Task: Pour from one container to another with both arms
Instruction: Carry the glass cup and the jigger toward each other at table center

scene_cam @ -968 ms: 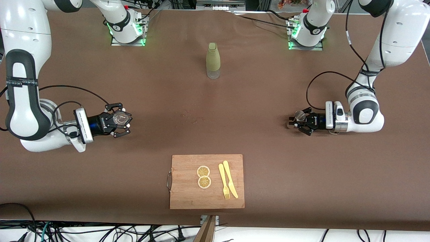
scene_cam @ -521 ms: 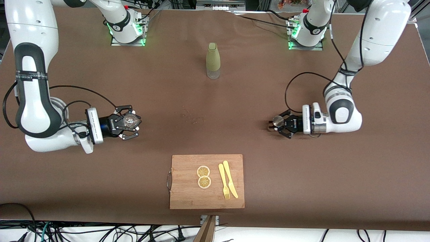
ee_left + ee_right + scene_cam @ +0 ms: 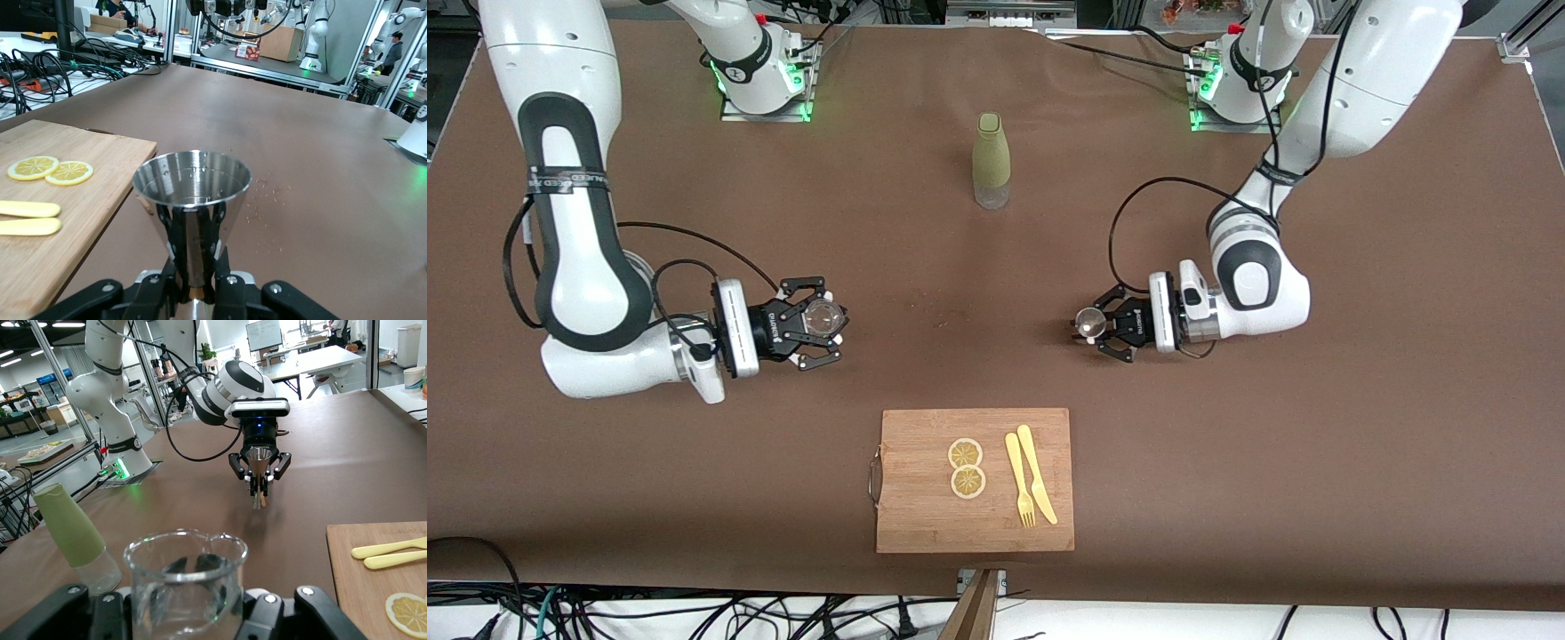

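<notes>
My left gripper (image 3: 1096,325) is shut on a steel jigger (image 3: 1088,322), held upright over the brown table toward the left arm's end. In the left wrist view the jigger (image 3: 192,193) stands with its cone mouth up and its narrow waist clamped in my left gripper (image 3: 199,288). My right gripper (image 3: 824,322) is shut on a clear glass beaker (image 3: 823,316), held upright over the table toward the right arm's end. The beaker (image 3: 183,583) fills the right wrist view's foreground, and the left gripper (image 3: 259,472) with the jigger (image 3: 258,457) faces it from farther off.
A green-sleeved bottle (image 3: 991,160) stands upright mid-table, nearer the robots' bases. A wooden cutting board (image 3: 925,516) lies near the front edge, carrying two lemon slices (image 3: 967,468), a yellow fork (image 3: 1020,480) and a yellow knife (image 3: 1037,473). Crumbs (image 3: 938,314) dot the cloth between the grippers.
Both arms have moved toward the middle of the table, each carrying its container, so the gap between the jigger and the beaker has shrunk.
</notes>
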Motion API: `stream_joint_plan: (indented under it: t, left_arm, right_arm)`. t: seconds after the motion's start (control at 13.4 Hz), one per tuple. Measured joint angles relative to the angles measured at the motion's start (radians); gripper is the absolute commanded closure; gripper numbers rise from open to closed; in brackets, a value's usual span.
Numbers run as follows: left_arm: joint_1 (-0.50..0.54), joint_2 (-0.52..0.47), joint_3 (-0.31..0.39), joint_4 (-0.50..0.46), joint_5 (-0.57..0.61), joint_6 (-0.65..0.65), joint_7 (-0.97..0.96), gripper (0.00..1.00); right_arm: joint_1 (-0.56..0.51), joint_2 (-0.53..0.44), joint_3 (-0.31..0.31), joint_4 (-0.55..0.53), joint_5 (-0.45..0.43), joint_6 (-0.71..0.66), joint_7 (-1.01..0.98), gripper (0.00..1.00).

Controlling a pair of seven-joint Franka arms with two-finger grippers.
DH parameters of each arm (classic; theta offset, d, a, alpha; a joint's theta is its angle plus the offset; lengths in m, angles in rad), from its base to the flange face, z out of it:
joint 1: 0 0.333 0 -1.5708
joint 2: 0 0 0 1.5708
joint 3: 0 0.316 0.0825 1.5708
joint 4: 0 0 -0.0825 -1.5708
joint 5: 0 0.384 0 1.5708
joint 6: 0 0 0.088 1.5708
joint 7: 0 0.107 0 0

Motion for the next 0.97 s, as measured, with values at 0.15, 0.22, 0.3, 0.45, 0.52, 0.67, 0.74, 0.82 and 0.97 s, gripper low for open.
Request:
stream_joint_plan:
  t: [0.15, 0.22, 0.3, 0.45, 0.52, 0.67, 0.74, 0.82, 0.97]
  left_arm:
    - [-0.037, -0.001, -0.014, 0.001, -0.050, 0.061, -0.006, 1.00]
    - [-0.048, -0.001, -0.033, 0.002, -0.071, 0.097, -0.015, 1.00]
    - [-0.058, -0.001, -0.054, 0.005, -0.094, 0.135, -0.022, 1.00]
    - [-0.091, -0.001, -0.074, 0.015, -0.153, 0.174, -0.033, 1.00]
    - [-0.113, 0.000, -0.075, 0.022, -0.179, 0.184, -0.038, 1.00]
    - [-0.149, 0.008, -0.075, 0.040, -0.214, 0.219, -0.044, 1.00]
    - [-0.160, 0.016, -0.075, 0.052, -0.222, 0.239, -0.046, 1.00]
    - [-0.169, 0.026, -0.075, 0.065, -0.225, 0.251, -0.049, 1.00]
    - [-0.186, 0.048, -0.075, 0.092, -0.226, 0.283, -0.053, 1.00]
  right_arm:
    - [0.014, 0.000, 0.000, 0.000, 0.000, 0.014, 0.000, 1.00]
    - [0.018, 0.000, 0.000, 0.000, 0.000, 0.019, 0.000, 1.00]
    - [0.024, 0.000, 0.000, 0.000, 0.000, 0.025, 0.000, 1.00]
    - [0.045, 0.000, 0.000, -0.001, 0.000, 0.035, 0.000, 1.00]
    - [0.059, 0.000, 0.000, -0.001, 0.000, 0.048, 0.001, 1.00]
    - [0.084, 0.000, 0.000, -0.003, 0.000, 0.076, 0.002, 1.00]
    - [0.095, -0.001, 0.000, -0.006, 0.000, 0.090, 0.003, 1.00]
    - [0.107, -0.005, 0.000, -0.010, 0.000, 0.105, 0.007, 1.00]
    - [0.133, -0.023, 0.000, -0.031, -0.001, 0.140, 0.016, 1.00]
